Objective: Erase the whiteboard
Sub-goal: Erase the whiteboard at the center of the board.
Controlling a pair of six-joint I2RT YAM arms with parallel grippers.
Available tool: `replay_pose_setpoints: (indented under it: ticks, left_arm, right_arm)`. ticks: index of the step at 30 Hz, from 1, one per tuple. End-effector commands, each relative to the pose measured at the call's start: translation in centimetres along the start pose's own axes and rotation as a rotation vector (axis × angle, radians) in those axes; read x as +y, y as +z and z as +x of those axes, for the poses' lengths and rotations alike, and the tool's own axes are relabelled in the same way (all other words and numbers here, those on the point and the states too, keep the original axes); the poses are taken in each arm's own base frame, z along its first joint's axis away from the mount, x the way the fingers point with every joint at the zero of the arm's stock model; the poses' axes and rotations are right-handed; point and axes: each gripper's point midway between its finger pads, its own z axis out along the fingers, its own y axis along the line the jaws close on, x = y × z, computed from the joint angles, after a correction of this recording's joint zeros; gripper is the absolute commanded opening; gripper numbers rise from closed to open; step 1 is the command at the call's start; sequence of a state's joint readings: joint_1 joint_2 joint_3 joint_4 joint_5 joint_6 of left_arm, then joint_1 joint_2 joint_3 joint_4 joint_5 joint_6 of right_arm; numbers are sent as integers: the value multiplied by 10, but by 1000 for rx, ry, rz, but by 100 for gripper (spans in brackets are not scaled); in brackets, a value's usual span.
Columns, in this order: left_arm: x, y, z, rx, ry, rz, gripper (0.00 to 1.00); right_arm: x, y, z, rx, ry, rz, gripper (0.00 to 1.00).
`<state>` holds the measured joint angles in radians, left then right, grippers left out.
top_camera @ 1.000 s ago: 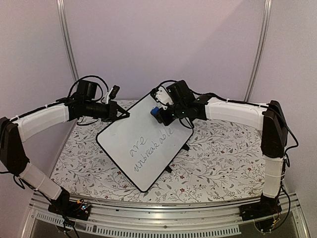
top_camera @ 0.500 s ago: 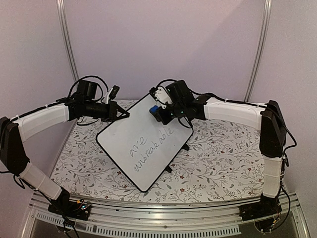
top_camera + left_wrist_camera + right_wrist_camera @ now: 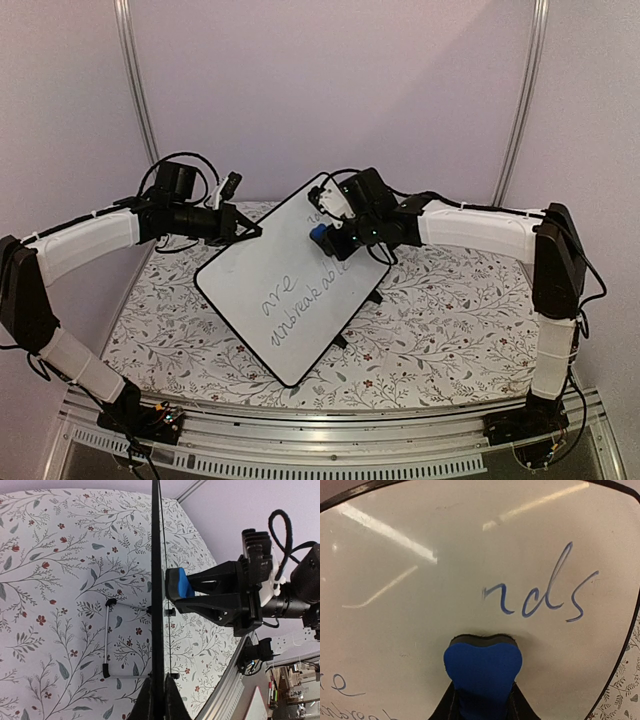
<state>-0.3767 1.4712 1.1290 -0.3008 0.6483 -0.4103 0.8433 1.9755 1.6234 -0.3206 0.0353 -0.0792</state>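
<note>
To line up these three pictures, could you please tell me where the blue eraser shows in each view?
Top external: the blue eraser is just above centre, against the upper part of the whiteboard.
Left wrist: right of centre, pressed against the board, seen edge-on.
Right wrist: bottom centre, below the blue writing.
Shared landmark: the whiteboard with its black rim.

whiteboard (image 3: 290, 290) on table (image 3: 450, 325) | left hand (image 3: 252, 232) at its left edge | eraser (image 3: 319, 236) against its face
</note>
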Motion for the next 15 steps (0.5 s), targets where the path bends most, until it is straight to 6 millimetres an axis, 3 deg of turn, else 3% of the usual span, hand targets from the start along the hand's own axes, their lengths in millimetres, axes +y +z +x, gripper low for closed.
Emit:
replay_pose_setpoints:
  ticks: [1,4,8,11,15]
  left_arm:
    - [-5,4,-4,-17,103,26,0]
    - [-5,5,-3,-15,103,28,0]
    - [-5,5,-4,-16,102,28,0]
    - [-6,4,-4,-17,104,28,0]
    - [-6,4,-4,-17,104,28,0]
  right_arm:
    - [-2,4,-36,-57,-15,-6,21]
    - [-6,2,-65,-109,-34,14,22]
    - [-7,13,-78,-117,-52,21,22]
    - [-5,22,-65,-84,-49,9,22]
    - [-3,30,-31,-11,-42,3,22]
